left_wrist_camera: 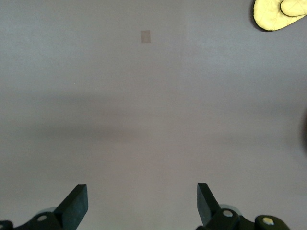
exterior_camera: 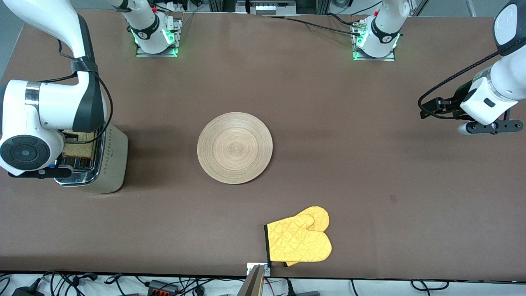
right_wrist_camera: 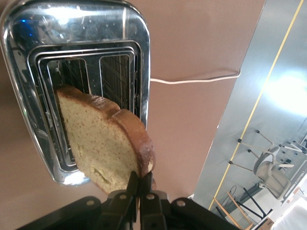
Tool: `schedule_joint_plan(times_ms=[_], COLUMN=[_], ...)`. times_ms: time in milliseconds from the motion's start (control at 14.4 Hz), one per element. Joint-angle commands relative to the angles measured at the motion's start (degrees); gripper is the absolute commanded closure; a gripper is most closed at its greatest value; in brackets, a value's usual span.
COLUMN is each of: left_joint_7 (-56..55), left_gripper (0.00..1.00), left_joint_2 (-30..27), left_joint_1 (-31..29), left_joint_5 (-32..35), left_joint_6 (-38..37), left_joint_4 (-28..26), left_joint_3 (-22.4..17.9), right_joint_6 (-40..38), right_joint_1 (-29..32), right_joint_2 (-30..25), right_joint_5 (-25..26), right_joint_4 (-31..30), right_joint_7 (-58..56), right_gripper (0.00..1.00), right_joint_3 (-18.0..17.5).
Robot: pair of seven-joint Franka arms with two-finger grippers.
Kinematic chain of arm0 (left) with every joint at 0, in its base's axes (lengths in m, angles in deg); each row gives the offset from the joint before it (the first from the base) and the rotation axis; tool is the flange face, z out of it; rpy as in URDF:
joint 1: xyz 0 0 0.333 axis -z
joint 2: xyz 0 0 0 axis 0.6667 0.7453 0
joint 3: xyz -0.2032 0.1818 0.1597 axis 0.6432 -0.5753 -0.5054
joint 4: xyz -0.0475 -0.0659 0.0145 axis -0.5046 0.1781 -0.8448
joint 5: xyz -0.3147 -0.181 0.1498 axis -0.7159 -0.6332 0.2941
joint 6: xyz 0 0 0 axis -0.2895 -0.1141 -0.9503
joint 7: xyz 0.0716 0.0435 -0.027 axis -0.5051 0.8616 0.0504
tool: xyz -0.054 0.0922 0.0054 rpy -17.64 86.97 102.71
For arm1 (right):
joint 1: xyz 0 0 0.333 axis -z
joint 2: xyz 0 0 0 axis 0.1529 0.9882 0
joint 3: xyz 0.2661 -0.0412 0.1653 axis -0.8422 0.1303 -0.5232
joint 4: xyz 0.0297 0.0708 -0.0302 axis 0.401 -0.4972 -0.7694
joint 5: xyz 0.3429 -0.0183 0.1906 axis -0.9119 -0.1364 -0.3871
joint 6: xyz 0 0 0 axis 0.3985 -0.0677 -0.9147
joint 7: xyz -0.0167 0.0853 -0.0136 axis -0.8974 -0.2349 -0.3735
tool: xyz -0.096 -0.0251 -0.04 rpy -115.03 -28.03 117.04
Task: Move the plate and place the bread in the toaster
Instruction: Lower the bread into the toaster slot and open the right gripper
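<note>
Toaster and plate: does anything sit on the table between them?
No. In the front view only bare tabletop separates the toaster from the plate; the yellow oven mitt lies nearer the camera, clear of that stretch.

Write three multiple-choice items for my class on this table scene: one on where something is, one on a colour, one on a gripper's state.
1. Where is the bread?
A. Flat on the plate
B. Held over the toaster
C. Beside the oven mitt

2. What colour is the oven mitt?
A. Yellow
B. Blue
C. Red

3. How is the left gripper?
A. Shut on the plate
B. Shut on the mitt
C. Open, holding nothing

Answers:
1 B: the right gripper pinches the slice's crust edge above the toaster's slots, and the plate lies bare at the table's middle.
2 A: the quilted mitt is yellow with a dark cuff edge.
3 C: the left wrist view shows its fingers spread over bare table.
</note>
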Motion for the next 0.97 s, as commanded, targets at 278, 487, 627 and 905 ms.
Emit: schedule_joint_plan(times_ms=[278, 487, 627, 905], left_joint_7=[-0.9, -0.9, -0.9, -2.4], left_gripper=[0.00, 0.00, 0.00, 0.00], left_joint_2=[-0.8, -0.9, -0.9, -0.9], left_joint_1=[-0.4, -0.4, -0.4, -0.3], left_joint_5=[0.1, 0.1, 0.1, 0.1], left_joint_6=[-1.1, -1.2, -1.2, -1.2], left_joint_4=[0.3, 0.3, 0.2, 0.3], left_joint_3=[0.7, 0.8, 0.8, 0.8], right_joint_6=[1.3, 1.3, 1.3, 1.4], right_joint_1=[-0.2, -0.1, -0.2, -0.2], right_joint_2=[-1.2, -1.3, -1.3, -1.2], right_joint_5=[0.4, 0.3, 0.4, 0.2], right_joint_4=[-0.4, 0.3, 0.3, 0.2], right_joint_7=[-0.4, -0.4, -0.3, -0.2], right_gripper=[1.00, 1.00, 1.00, 1.00], right_joint_3=[0.1, 0.1, 0.1, 0.0])
